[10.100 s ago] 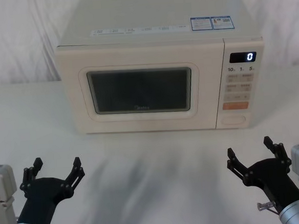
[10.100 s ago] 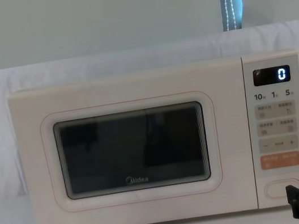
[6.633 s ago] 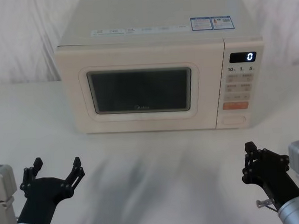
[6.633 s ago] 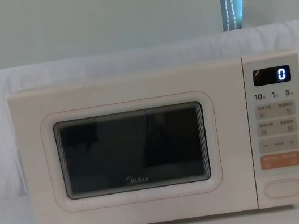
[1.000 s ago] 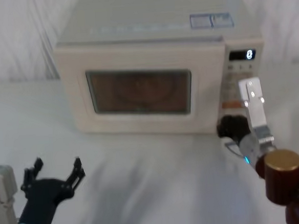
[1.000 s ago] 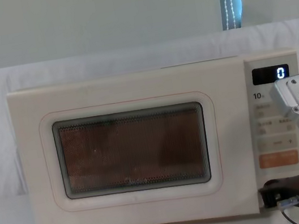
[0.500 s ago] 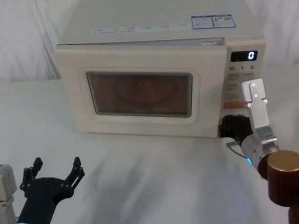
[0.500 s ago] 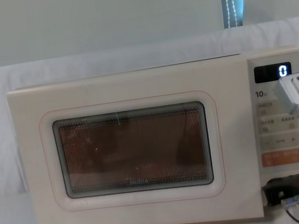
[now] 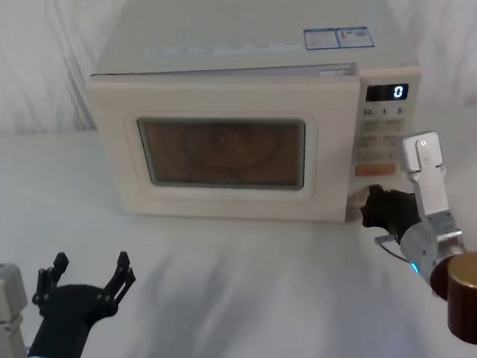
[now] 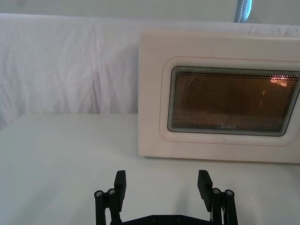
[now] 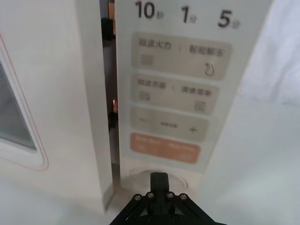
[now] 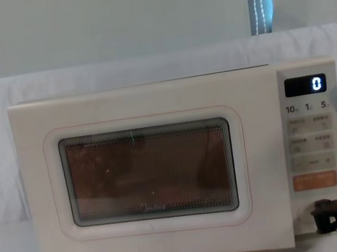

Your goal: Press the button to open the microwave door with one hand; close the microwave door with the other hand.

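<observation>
While the microwave (image 9: 241, 105) stands on the white table (image 9: 255, 292) with its front toward the robot, its cavity glows orange behind the window mesh; a round turntable shape shows faintly inside, and nothing else in it can be made out. The microwave door (image 9: 224, 151), a wide panel with its long axis horizontal, stands slightly ajar: a narrow dark gap runs down its right edge beside the control panel (image 9: 383, 132), plain in the right wrist view. The button (image 11: 157, 177), lowest on that panel and lying crosswise, is partly covered by the right pincer (image 9: 385, 207), which sits just in front of it with its fingers pressed together. The left pincer (image 9: 86, 280) hangs low near the table's front left, fingers spread, well apart from the microwave. Compared with half a second ago, the right pincer has drawn back and to the right from the panel's foot, and the door stays ajar with the display (image 9: 386, 92) reading 0.
</observation>
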